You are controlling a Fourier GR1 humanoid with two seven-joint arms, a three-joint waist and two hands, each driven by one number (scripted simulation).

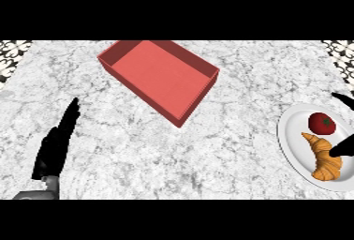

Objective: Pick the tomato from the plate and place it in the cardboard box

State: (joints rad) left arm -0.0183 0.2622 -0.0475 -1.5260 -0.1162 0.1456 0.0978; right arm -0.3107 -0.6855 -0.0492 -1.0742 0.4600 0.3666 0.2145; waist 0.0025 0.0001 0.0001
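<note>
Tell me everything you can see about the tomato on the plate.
The tomato is small, round and glossy red, with a dark green stem spot on top. It sits whole on the far part of the white plate, near the view's right edge, close to the tip of the croissant. The right hand hovers nearby, not touching it.

No text, label, brand, number or sign can be read. Nothing is printed on the red box, the white plate or the marbled desk; only a dark ornamental pattern is seen at the upper corners.
</note>
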